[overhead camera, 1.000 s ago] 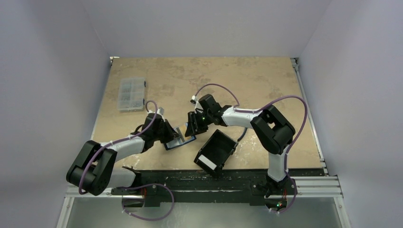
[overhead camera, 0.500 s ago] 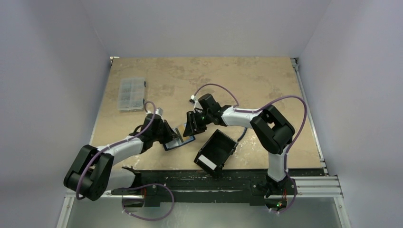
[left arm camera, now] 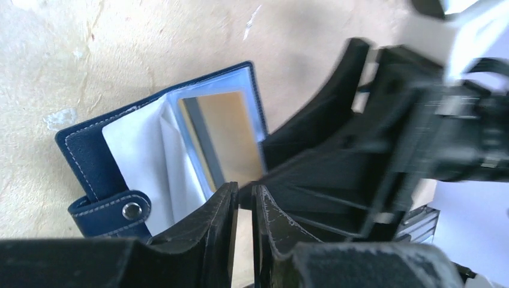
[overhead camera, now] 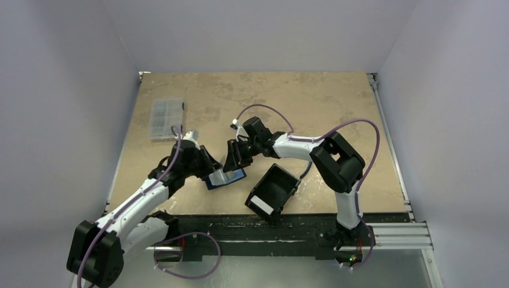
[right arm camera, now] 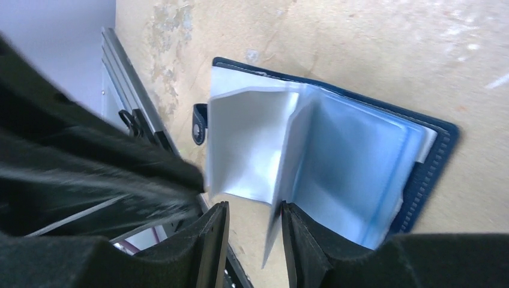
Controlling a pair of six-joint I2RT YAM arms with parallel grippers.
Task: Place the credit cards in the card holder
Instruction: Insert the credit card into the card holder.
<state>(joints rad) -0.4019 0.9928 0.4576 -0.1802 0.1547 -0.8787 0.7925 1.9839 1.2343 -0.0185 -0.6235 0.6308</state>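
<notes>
The navy-blue card holder (overhead camera: 225, 178) lies open on the table between my two grippers. In the left wrist view, the card holder (left arm camera: 90, 150) shows its snap button (left arm camera: 131, 210) and clear sleeves. A shiny tan card (left arm camera: 225, 141) sits in one sleeve. My left gripper (left arm camera: 243, 195) is shut with only a thin slit, at the holder's near edge, and nothing shows between its fingers. My right gripper (right arm camera: 255, 210) is open over the holder (right arm camera: 432, 156), with a loose clear sleeve page (right arm camera: 279, 216) against its right finger. No other cards are in view.
A black box-shaped tray (overhead camera: 273, 191) with a white label lies just right of the holder, near the front edge. A clear compartment box (overhead camera: 166, 117) sits at the far left. The grippers (overhead camera: 209, 167) (overhead camera: 230, 161) are close together.
The left gripper has lifted. The right gripper has moved left over the holder, which now has a sleeve page standing up.
</notes>
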